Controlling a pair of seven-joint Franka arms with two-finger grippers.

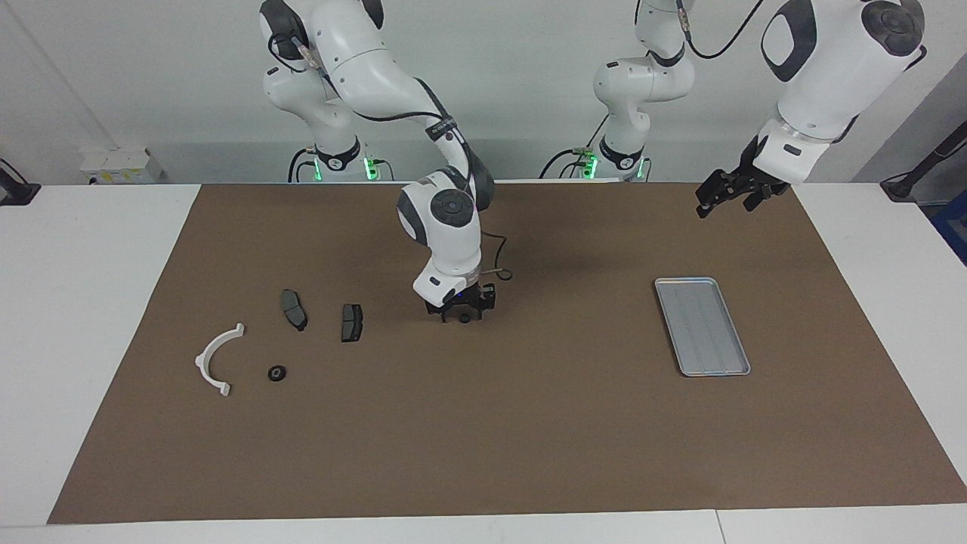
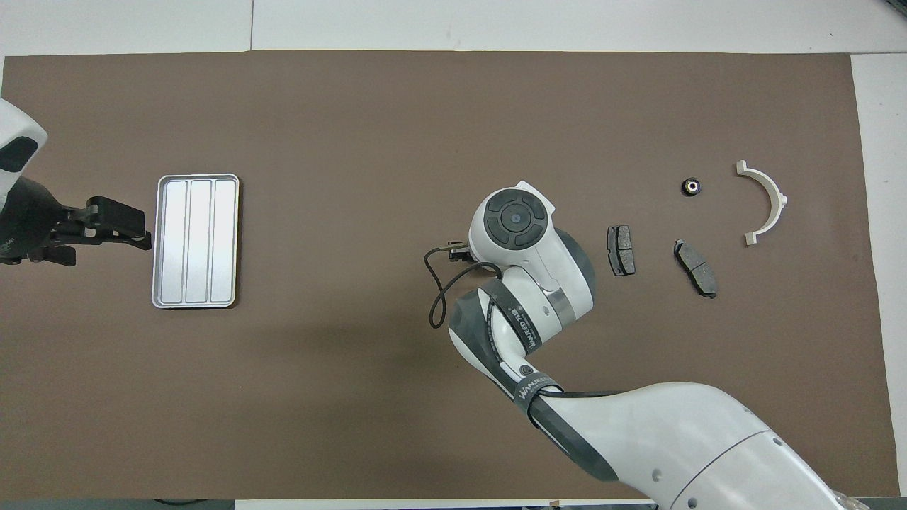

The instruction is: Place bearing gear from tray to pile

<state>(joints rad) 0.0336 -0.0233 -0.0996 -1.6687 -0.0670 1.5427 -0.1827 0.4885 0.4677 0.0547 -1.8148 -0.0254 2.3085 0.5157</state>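
Note:
A small black bearing gear [image 1: 463, 318] lies on the brown mat near the table's middle. My right gripper [image 1: 461, 311] is low over it with its fingers open on either side; in the overhead view my own wrist [image 2: 514, 227] hides both. The silver-grey tray [image 1: 702, 326] is bare toward the left arm's end, also seen from overhead [image 2: 195, 241]. The pile lies toward the right arm's end: a white bracket [image 1: 215, 359], two brake pads [image 1: 294, 309] [image 1: 351, 322] and a second black gear [image 1: 277, 372]. My left gripper [image 1: 727, 196] waits open in the air beside the tray.
The brown mat [image 1: 483, 453] covers most of the white table. In the overhead view the pile's bracket [image 2: 765, 202], pads [image 2: 621, 250] [image 2: 696, 267] and gear [image 2: 691, 186] lie apart from one another. A black cable [image 2: 439, 290] loops off my right wrist.

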